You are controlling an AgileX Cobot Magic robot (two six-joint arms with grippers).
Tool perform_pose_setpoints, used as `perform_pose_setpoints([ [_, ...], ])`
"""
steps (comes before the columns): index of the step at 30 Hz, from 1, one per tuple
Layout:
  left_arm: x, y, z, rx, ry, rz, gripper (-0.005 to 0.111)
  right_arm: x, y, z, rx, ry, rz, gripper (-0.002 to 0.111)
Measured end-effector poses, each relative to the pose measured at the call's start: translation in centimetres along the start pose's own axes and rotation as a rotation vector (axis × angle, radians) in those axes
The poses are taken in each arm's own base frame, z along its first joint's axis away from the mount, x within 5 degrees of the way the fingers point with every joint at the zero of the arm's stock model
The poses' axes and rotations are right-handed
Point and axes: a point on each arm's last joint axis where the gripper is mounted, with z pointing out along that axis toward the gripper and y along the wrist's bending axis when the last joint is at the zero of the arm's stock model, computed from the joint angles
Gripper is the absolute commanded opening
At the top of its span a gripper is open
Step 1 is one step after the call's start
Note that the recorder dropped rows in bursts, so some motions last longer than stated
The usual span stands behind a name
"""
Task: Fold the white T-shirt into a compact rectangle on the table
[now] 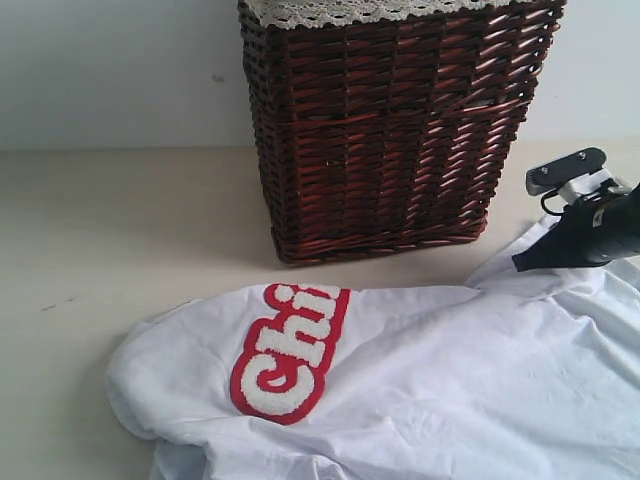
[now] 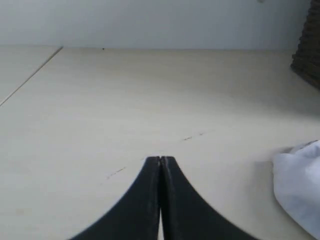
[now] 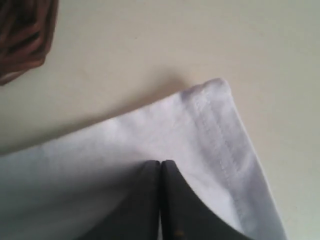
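Observation:
The white T-shirt [image 1: 430,380] lies spread and rumpled over the front and right of the table [image 1: 120,220]. Its fuzzy white letters outlined in red [image 1: 290,350] face up, and the neck tag is hidden. My right gripper [image 1: 518,264] is shut and points at the shirt's far right edge. In the right wrist view its tip [image 3: 160,162] sits over the cloth near a stitched hem corner [image 3: 215,90], with no cloth visible between the fingers. My left gripper [image 2: 160,159] is shut over bare table. A bit of the shirt [image 2: 300,185] lies off to its side.
A dark brown wicker basket [image 1: 390,130] with white lace trim stands at the back of the table, just behind the shirt. It also shows at the edge of the left wrist view [image 2: 307,50] and the right wrist view [image 3: 25,35]. Bare table lies to the left.

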Motion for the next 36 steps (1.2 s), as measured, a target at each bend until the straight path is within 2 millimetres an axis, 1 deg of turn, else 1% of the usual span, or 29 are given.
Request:
perform_pose_setpoints([
  [4, 0.0, 0.0, 0.0, 0.0, 0.0, 0.0, 0.0, -0.1, -0.2, 0.0, 0.006, 0.0, 0.049, 0.0],
  [7, 0.0, 0.0, 0.0, 0.0, 0.0, 0.0, 0.0, -0.6, -0.3, -0.6, 0.012, -0.009, 0.057, 0.0],
  [10, 0.0, 0.0, 0.0, 0.0, 0.0, 0.0, 0.0, -2.0, -0.8, -2.4, 0.03, -0.065, 0.063, 0.0],
  [13, 0.0, 0.0, 0.0, 0.0, 0.0, 0.0, 0.0, -4.1, -1.5, -5.5, 0.057, -0.16, 0.107, 0.0],
  [16, 0.0, 0.0, 0.0, 0.0, 0.0, 0.0, 0.0, -6.7, -2.3, -10.3, 0.091, -0.303, 0.145, 0.0],
  [19, 0.0, 0.0, 0.0, 0.0, 0.0, 0.0, 0.0, -8.9, -2.9, -16.1, 0.124, -0.49, 0.179, 0.0],
  [20, 0.0, 0.0, 0.0, 0.0, 0.0, 0.0, 0.0, -9.6, -3.0, -18.4, 0.136, -0.565, 0.187, 0.0],
  [21, 0.0, 0.0, 0.0, 0.0, 0.0, 0.0, 0.0, -10.1, -3.1, -20.6, 0.147, -0.638, 0.195, 0.0],
  [22, 0.0, 0.0, 0.0, 0.0, 0.0, 0.0, 0.0, -10.4, -3.1, -22.4, 0.15, -0.694, 0.212, 0.0],
  [24, 0.0, 0.0, 0.0, 0.0, 0.0, 0.0, 0.0, -10.6, -3.1, -26.7, 0.152, -0.815, 0.256, 0.0],
  [26, 0.0, 0.0, 0.0, 0.0, 0.0, 0.0, 0.0, -10.0, -2.8, -30.0, 0.152, -0.906, 0.281, 0.0],
  [27, 0.0, 0.0, 0.0, 0.0, 0.0, 0.0, 0.0, -9.3, -2.6, -31.3, 0.157, -0.937, 0.278, 0.0],
  [29, 0.0, 0.0, 0.0, 0.0, 0.0, 0.0, 0.0, -7.5, -1.9, -33.1, 0.175, -0.97, 0.253, 0.0],
  [31, 0.0, 0.0, 0.0, 0.0, 0.0, 0.0, 0.0, -5.2, -1.1, -34.0, 0.187, -0.988, 0.23, 0.0],
  [33, 0.0, 0.0, 0.0, 0.0, 0.0, 0.0, 0.0, -2.5, 0.0, -34.1, 0.192, -1.01, 0.213, 0.0],
  [35, 0.0, 0.0, 0.0, 0.0, 0.0, 0.0, 0.0, 0.9, 1.2, -33.8, 0.196, -1.043, 0.192, 0.0],
  [36, 0.0, 0.0, 0.0, 0.0, 0.0, 0.0, 0.0, 2.6, 1.9, -33.1, 0.199, -1.047, 0.177, 0.0],
])
